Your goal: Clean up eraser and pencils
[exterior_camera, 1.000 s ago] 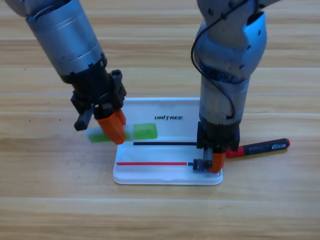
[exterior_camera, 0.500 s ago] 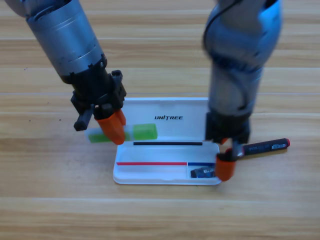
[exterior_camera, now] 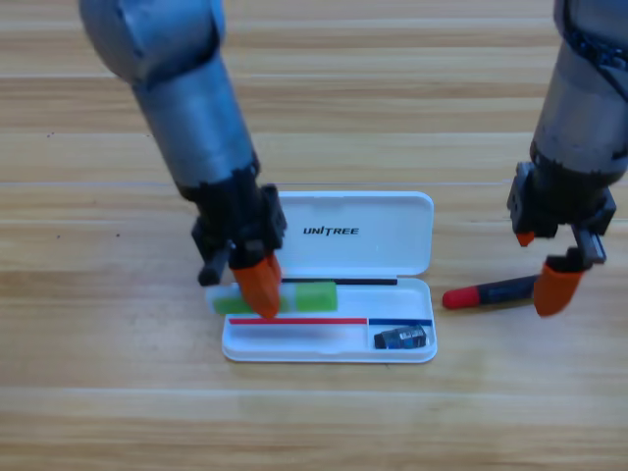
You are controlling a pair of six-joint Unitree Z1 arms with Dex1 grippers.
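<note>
— Eraser point(exterior_camera: 403, 339) position?

— Lying in the small lower right compartment of the white case point(exterior_camera: 412, 221), free of both my grippers. The case sits open on the wooden bench point(exterior_camera: 98, 392), lid up toward the far side.

— Green pencil point(exterior_camera: 309, 296)?

— Held crosswise in the air over the case's left end. Its right part hangs above the tray; its left end sticks out over the left rim. My left gripper point(exterior_camera: 257, 287) points down onto it, with one orange jaw across the pale middle. The gripper hides the gap, so I cannot tell how wide the jaws stand, but they have hold of the pencil.

— Other pencil?

— The black one with the red cap point(exterior_camera: 488, 291) lies on the bench just right of the case, outside it, red end pointing toward the case, the far end passing behind my right gripper.

— Right gripper point(exterior_camera: 542, 265)?

— Hanging over the bench to the right of the case, near the black pencil's right end. Jaws spread apart, nothing between them: one orange tip low beside the pencil, the other higher, tucked by the black body.
</note>
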